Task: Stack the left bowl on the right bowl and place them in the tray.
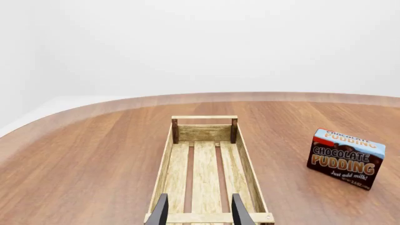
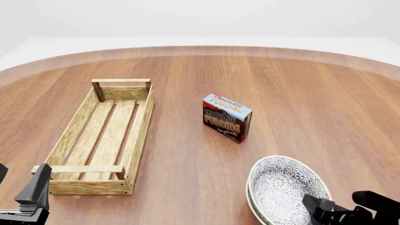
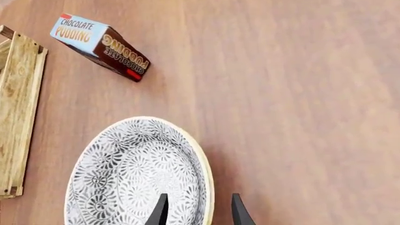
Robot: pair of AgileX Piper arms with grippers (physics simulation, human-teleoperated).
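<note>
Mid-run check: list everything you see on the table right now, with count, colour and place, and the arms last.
tray: one, light wood slats, left part of the table, nothing in it.
chocolate pudding box: one, brown with a light blue top, standing near the table's middle, right of the tray.
bowls: what looks like two nested, white with a dark floral pattern, near right, on the table and outside the tray.
table: one, reddish-brown wood with a rounded far edge.
left gripper: black, open, at the tray's near end, holding nothing.
right gripper: black, open, fingers either side of the bowls' right rim.
</note>
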